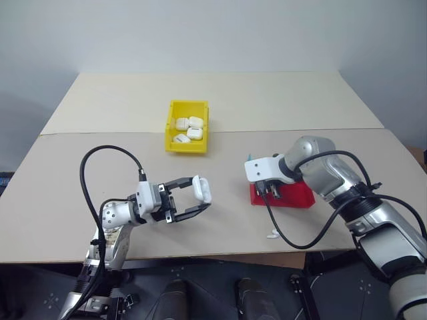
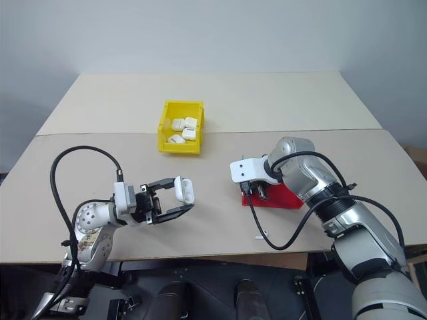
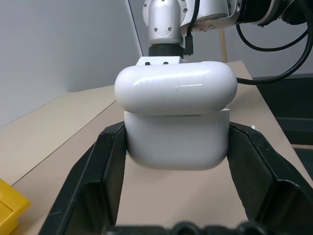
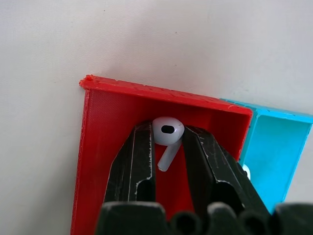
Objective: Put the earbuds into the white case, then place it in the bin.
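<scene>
Your right gripper (image 4: pixel 168 147) is down in the red half of the tray (image 4: pixel 105 112), its two fingers closing around one earbud (image 4: pixel 166 137) at the head, the stem hanging between them; they look snug on it, but I can't say it is firmly held. That bud is tiny, glossy and near weightless, so expect it to squirt out of hard black fingers; pinch across the round head rather than the thin stem, and squeeze gently. Another earbud (image 1: pixel 273 234) lies loose on the table (image 1: pixel 280 100) near the front edge. Your left gripper (image 1: pixel 193 199) is clamped on the white case (image 3: pixel 176 117), held by its lower body with the lid flipped back toward the gripper. The case is rigid, smooth and light, so keep hold on the flat sides. The yellow bin (image 1: pixel 171 137) sits further back, already holding several cases.
</scene>
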